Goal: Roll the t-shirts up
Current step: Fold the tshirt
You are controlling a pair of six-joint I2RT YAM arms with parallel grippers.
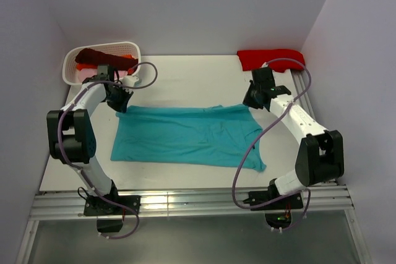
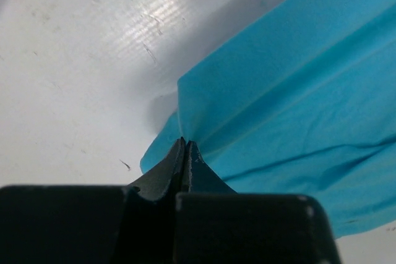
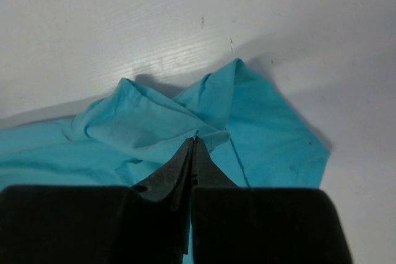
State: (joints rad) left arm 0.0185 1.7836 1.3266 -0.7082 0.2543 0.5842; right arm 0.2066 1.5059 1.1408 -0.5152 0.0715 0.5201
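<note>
The teal t-shirt lies spread across the middle of the white table, its long side running left to right. My left gripper is at the shirt's far left corner. In the left wrist view the left gripper is shut, pinching the edge of the teal cloth, which lifts into a fold. My right gripper is at the far right corner. In the right wrist view the right gripper is shut on a bunched fold of the teal cloth.
A white basket at the far left corner holds a maroon shirt and some orange cloth. A folded red shirt lies at the far right corner. Walls close in the table on the left, back and right.
</note>
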